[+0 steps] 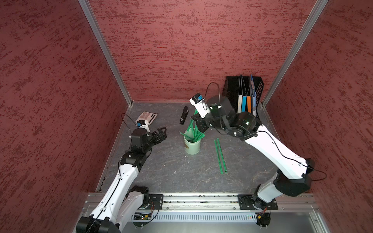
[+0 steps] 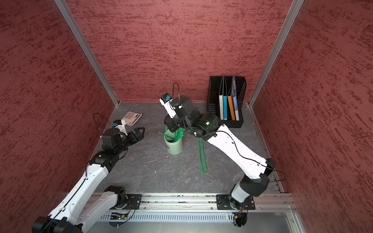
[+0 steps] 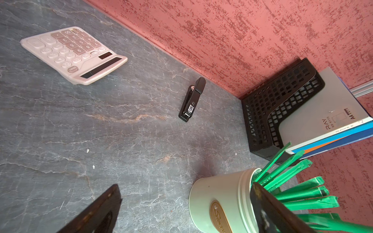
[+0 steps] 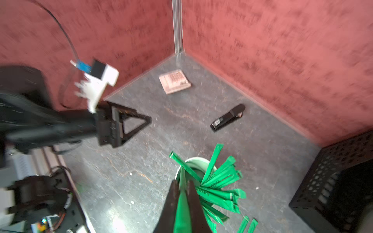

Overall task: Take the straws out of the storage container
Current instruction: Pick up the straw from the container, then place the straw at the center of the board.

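Two straws [image 1: 220, 155] lie flat on the table [image 1: 171, 175], side by side and nearly parallel, at about four o'clock from the cup [image 1: 191, 147]. They are near it but not touching. Most of the rest stand in the cup, fanned out and leaning over the rim toward one and two o'clock, with one tipped off toward ten o'clock. The cup stands upright near the middle of the table.

Right above it hangs the right gripper [image 4: 182, 182], its fingers [image 4: 193, 199] pressed together on a single straw that runs up between them. From the blurred wrist view I can't tell whether that straw's lower end has left the cup.

At nine o'clock from the cup, well apart from it, the left gripper [image 1: 163, 133] hovers over the table with its fingers spread wide and nothing between them, pointing toward the cup.

A black stapler [image 1: 183, 116] lies at about eleven o'clock from the cup, toward the back wall. A pale calculator [image 1: 147, 117] sits at ten o'clock, farther off near the back left corner. At one o'clock, in the back right corner, a black mesh rack [image 1: 232, 88] holds several folders [image 1: 245, 105] standing on edge.
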